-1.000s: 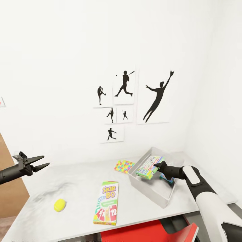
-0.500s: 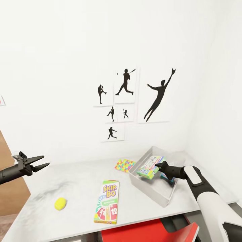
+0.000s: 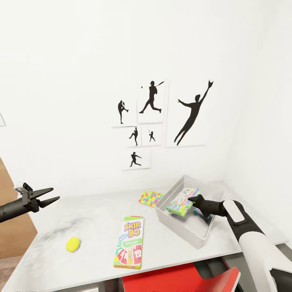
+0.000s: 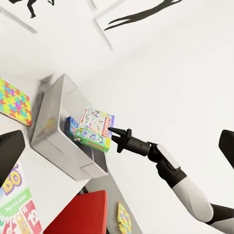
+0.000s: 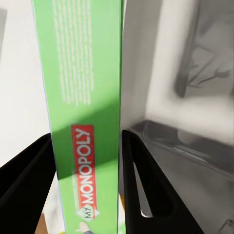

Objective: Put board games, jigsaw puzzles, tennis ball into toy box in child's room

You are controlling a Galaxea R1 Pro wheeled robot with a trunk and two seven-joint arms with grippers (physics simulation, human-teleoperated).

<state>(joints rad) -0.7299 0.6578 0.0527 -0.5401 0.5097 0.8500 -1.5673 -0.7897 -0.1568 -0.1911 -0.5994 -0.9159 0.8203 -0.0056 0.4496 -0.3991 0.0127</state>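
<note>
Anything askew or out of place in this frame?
Yes: the green-edged Monopoly game box sits tilted over the light grey plastic toy box, pinched by the right gripper, not lying flat. A jigsaw panel appears to lie on the floor.

Glossy board game [image 5: 87, 122] (matt toy box [image 3: 184, 231])

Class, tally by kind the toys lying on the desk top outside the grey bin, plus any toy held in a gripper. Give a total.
Board games: 2 (SKIP BO box on the table; Monopoly box in the right gripper)
Jigsaw puzzle: 1
Tennis ball: 1
Total: 4
</note>
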